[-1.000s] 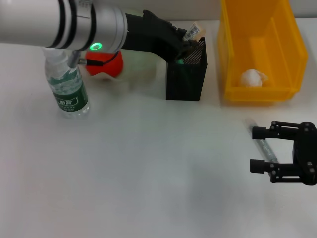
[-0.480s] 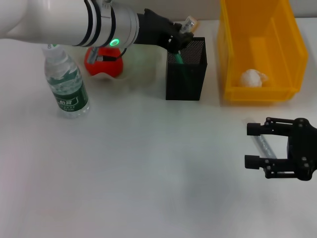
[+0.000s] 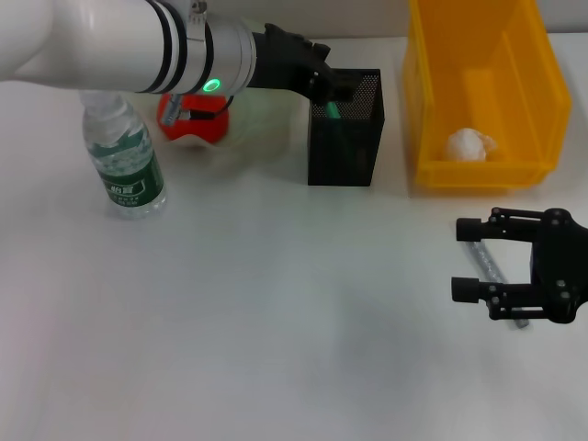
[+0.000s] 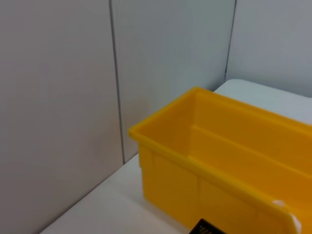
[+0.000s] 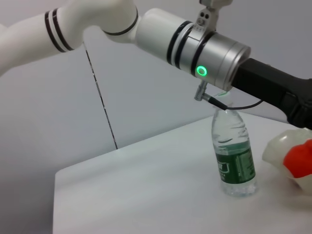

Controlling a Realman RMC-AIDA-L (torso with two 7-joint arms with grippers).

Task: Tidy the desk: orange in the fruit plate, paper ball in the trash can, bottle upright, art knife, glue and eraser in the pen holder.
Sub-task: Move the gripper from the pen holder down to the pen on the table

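My left gripper hangs over the open top of the black mesh pen holder; the eraser is out of view. The orange lies in the pale fruit plate, partly hidden by my left arm. To its left, the bottle stands upright. A white paper ball rests inside the yellow trash can. My right gripper is open well above the table, its fingers either side of a slim grey stick; I cannot tell whether that is the art knife or the glue.
The trash can stands close to a grey back wall, with the pen holder just beside it. The right wrist view shows the bottle, the fruit plate and the orange under my left arm.
The eraser, held above the pen holder before, no longer shows. My left gripper has dropped to the holder's rim. My right gripper is still over the grey stick.
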